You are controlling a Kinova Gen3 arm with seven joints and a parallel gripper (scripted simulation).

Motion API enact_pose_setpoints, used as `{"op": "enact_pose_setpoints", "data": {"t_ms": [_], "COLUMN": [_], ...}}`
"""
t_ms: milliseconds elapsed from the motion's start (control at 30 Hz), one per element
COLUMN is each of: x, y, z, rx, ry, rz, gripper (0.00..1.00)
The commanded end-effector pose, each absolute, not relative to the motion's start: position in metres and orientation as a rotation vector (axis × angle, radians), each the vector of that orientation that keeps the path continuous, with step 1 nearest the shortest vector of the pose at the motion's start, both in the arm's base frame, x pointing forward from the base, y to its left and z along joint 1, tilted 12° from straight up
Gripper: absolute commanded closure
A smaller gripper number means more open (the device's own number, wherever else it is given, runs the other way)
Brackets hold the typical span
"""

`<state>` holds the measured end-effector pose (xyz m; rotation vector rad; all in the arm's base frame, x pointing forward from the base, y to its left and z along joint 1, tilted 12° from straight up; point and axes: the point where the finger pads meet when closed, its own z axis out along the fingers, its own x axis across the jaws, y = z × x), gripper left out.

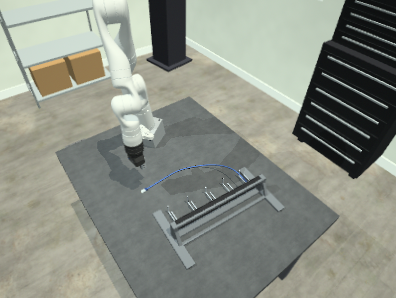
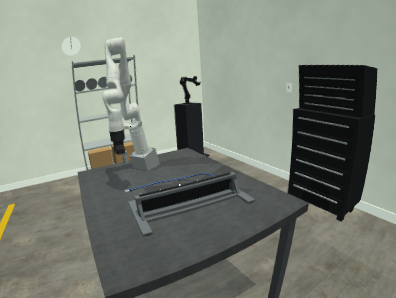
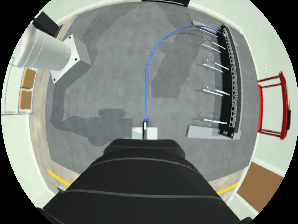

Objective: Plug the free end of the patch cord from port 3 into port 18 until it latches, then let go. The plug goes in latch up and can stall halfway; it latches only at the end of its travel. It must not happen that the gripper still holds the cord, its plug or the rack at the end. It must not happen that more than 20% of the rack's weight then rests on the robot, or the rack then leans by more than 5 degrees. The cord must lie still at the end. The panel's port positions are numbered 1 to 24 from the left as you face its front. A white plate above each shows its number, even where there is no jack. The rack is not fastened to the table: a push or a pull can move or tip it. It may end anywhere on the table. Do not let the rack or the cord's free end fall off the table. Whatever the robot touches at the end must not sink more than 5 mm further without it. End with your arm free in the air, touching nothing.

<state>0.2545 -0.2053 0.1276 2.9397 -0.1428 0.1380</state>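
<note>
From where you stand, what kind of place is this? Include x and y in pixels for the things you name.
Probably a robotics lab or workshop: a white robot arm [image 1: 120, 50] [image 2: 115, 80] [image 3: 42, 48], a black tool cabinet [image 1: 345, 110] [image 2: 330, 155], and a metal shelf unit [image 1: 21, 61] [image 2: 78, 117].

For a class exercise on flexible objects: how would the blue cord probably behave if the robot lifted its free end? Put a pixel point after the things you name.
The blue cord [image 1: 200, 165] [image 2: 172, 178] [image 3: 146, 85] looks thin, so probably light and bendable. Its smooth, unkinked arc hints at some springiness. With its far end at the rack [image 1: 188, 258] [image 2: 145, 227], lifting would likely reshape the curve.

A: You've got a matt, stone-grey worktop [image 1: 215, 135] [image 2: 200, 250] [image 3: 115, 65] there, smooth-looking, right?
B: Yep, and your blue cord [image 1: 202, 165] [image 2: 170, 180] [image 3: 146, 85] looks like smooth plastic. Your arm [image 1: 120, 60] [image 2: 114, 82] [image 3: 42, 50] has a smooth white shell, and your rack's feet [image 1: 175, 240] [image 2: 140, 220] [image 3: 200, 131] look like dull grey metal.
</note>
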Motion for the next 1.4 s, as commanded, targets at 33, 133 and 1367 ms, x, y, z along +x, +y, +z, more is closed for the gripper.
{"op": "enact_pose_setpoints", "data": {"t_ms": [33,133,1367], "x": [0.255,0.255,0.297], "y": [-0.205,-0.205,-0.177], "z": [0.128,0.128,0.122], "rx": [2.939,2.939,2.794], "ry": [-0.143,-0.143,0.3], "rz": [0.14,0.139,0.045], "gripper": [1.0,1.0,1.0]}}
